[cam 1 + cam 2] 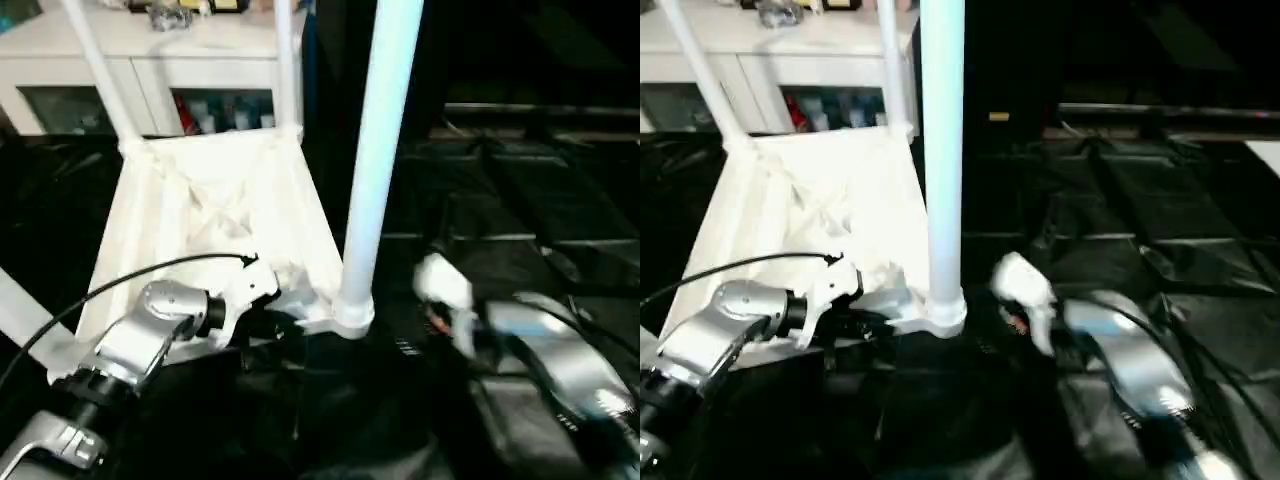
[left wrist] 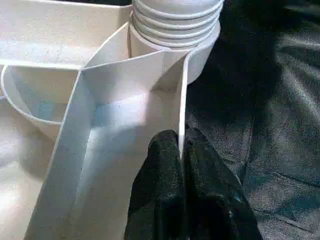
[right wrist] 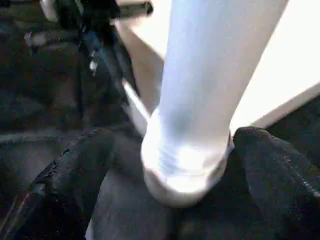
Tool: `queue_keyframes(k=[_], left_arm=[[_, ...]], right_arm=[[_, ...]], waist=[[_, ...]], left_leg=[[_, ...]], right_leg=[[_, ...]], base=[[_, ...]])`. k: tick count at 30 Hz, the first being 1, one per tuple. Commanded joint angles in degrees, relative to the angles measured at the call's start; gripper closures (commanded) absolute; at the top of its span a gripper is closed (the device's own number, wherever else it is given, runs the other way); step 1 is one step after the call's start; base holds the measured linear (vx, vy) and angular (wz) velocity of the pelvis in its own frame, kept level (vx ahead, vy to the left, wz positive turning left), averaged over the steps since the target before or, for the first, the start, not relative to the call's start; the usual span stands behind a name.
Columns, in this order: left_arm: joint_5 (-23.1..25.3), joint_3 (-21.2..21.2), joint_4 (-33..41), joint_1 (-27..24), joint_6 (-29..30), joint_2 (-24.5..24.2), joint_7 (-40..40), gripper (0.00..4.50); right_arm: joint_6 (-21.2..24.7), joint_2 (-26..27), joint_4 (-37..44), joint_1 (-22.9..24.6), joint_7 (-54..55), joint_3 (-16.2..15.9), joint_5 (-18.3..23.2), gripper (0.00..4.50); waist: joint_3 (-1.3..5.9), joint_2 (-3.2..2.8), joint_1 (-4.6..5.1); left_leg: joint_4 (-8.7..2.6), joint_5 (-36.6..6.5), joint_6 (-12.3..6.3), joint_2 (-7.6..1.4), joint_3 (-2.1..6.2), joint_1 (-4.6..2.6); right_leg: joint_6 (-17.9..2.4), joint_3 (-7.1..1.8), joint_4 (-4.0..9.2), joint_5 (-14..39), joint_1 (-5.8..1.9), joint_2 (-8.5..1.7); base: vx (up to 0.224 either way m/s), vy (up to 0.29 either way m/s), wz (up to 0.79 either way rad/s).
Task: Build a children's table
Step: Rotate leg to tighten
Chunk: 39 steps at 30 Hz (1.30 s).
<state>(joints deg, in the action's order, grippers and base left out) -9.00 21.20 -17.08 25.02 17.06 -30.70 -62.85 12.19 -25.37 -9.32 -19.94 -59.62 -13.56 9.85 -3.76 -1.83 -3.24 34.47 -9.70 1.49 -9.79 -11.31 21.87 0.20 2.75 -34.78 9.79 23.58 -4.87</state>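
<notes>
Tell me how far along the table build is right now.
Four legs stand in the upturned table top: two at the far corners and two in the near corner sockets. The left gripper is pinched shut on the top's thin edge rib, steadying it; the right gripper stands open around the near right leg's base. The fourth corner has its leg too, so no leg remains to be placed.
</notes>
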Motion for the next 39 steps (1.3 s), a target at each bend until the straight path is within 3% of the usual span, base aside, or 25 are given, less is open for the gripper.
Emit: queue_keyframes(k=[1,6,8,11,13,16,18,23,28,31,34,36,37,39], left_arm=[[0.5,0.0,-0.2,0.0,0.3,-0.2,-0.4,4.48],[0.8,-0.2,-0.3,-0.2,0.1,-0.2,-0.3,4.48],[1.0,-0.3,-0.3,-0.4,0.0,-0.1,-0.2,4.50],[1.2,-0.5,-0.6,-0.4,-0.2,0.0,-0.2,4.50],[1.4,-0.6,-0.9,-0.2,-0.4,0.1,-0.2,4.50],[1.5,-0.8,-1.1,-0.1,-0.5,0.2,-0.2,4.50],[1.6,-0.8,-1.2,-0.1,-0.5,0.2,-0.1,4.50],[1.9,-0.9,-1.3,-0.2,-0.6,0.2,0.0,4.50],[2.5,-1.4,-1.3,-0.4,-0.1,1.2,2.3,4.50],[3.6,-2.6,-1.9,0.4,1.1,4.5,8.9,4.50],[4.0,-4.5,-2.0,1.9,4.4,11.1,19.1,4.50],[4.0,-5.1,-2.1,2.6,5.8,14.3,22.9,4.50],[4.0,-5.5,-2.5,3.1,6.5,17.3,26.0,4.50],[4.0,-5.6,-3.3,3.8,6.9,21.6,29.9,4.50]], right_arm=[[-1.0,0.5,-1.2,-0.8,1.7,0.1,-1.3,0.21],[-2.7,1.9,-4.3,-2.1,3.4,0.0,-2.4,0.21],[-3.0,2.4,-5.3,-2.4,3.3,-0.3,-2.5,0.50],[-3.4,2.9,-6.1,-2.8,3.6,-0.3,-2.4,0.61],[-4.0,4.0,-7.5,-3.6,4.3,-0.2,-2.3,0.97],[-4.7,4.9,-9.0,-4.5,4.5,-0.4,-2.6,1.00],[-5.0,5.2,-9.3,-4.6,4.6,-0.5,-2.7,1.37],[-6.0,5.7,-10.7,-5.2,4.2,-1.0,-3.1,1.71],[-6.3,6.6,-11.2,-4.4,6.0,-0.8,-3.8,1.87],[-5.7,9.3,-11.9,-3.3,12.8,0.5,-4.9,1.88],[-2.8,14.2,-11.9,-1.7,24.2,2.3,-6.6,1.89],[-1.8,16.2,-11.7,-1.2,27.9,2.3,-7.5,1.89],[-0.8,17.9,-11.4,-0.8,30.2,2.0,-8.3,1.89],[-0.2,20.1,-11.0,-0.7,32.1,0.5,-9.5,1.89]], waist=[[3.57,0.15,-0.24],[3.91,0.20,-0.40],[3.90,0.19,-0.40],[3.80,0.19,-0.48],[3.80,0.15,-0.39],[3.77,0.09,-0.44],[3.76,0.05,-0.39],[3.63,0.16,-0.25],[3.58,0.07,-0.19],[3.44,0.12,0.03],[3.40,0.23,0.29],[3.45,0.23,0.47],[3.49,0.29,0.64],[3.60,0.03,0.77]], left_leg=[[-4.91,-25.8,2.21,-3.02,2.55,-1.78],[-4.92,-23.5,1.72,-3.03,2.08,-1.63],[-4.84,-22.8,1.37,-2.95,1.94,-1.54],[-4.73,-22.6,1.19,-2.91,1.91,-1.51],[-4.72,-22.6,1.37,-2.89,2.05,-1.42],[-4.79,-23.2,1.63,-2.99,2.06,-1.56],[-4.85,-23.7,1.75,-2.99,2.11,-1.57],[-4.84,-24.9,1.98,-2.90,2.15,-1.66],[-4.82,-25.1,2.09,-2.92,2.22,-1.77],[-4.77,-26.3,2.70,-2.79,2.27,-2.04],[-4.80,-26.6,2.97,-2.65,2.48,-1.91],[-4.77,-26.6,2.72,-2.50,2.55,-1.99],[-4.88,-25.8,2.19,-2.43,2.48,-1.68],[-4.95,-25.6,1.51,-2.38,2.39,-1.72]], right_leg=[[-7.2,-1.91,5.93,32.3,-1.32,-3.60],[-10.7,-2.29,5.10,23.4,-1.63,-3.45],[-11.4,-2.29,4.90,22.1,-1.77,-3.39],[-11.0,-2.30,5.04,23.8,-1.84,-3.50],[-10.5,-2.25,5.12,25.5,-1.86,-3.63],[-10.2,-2.27,5.16,25.9,-1.71,-3.51],[-10.3,-2.21,5.12,25.9,-1.68,-3.48],[-9.6,-2.19,5.38,28.1,-1.55,-3.55],[-8.8,-2.19,5.63,29.8,-1.39,-3.56],[-8.1,-1.93,6.00,31.9,-1.10,-3.42],[-6.6,-1.66,6.38,34.8,-1.08,-3.48],[-5.7,-1.42,6.71,35.5,-1.12,-3.45],[-5.5,-1.37,6.77,34.7,-1.39,-3.44],[-5.2,-1.13,7.05,34.0,-1.34,-3.33]], base=[[0.000,0.000,0.00],[0.000,0.000,0.00],[0.000,0.000,0.00],[0.000,0.000,0.00],[0.000,0.000,0.00],[0.000,0.000,0.00],[0.000,0.000,0.00],[0.000,0.000,0.00],[0.000,0.000,0.00],[0.000,0.000,0.00],[0.000,0.000,0.00],[0.000,0.000,0.00],[0.000,0.000,0.00],[0.000,0.000,0.00]])
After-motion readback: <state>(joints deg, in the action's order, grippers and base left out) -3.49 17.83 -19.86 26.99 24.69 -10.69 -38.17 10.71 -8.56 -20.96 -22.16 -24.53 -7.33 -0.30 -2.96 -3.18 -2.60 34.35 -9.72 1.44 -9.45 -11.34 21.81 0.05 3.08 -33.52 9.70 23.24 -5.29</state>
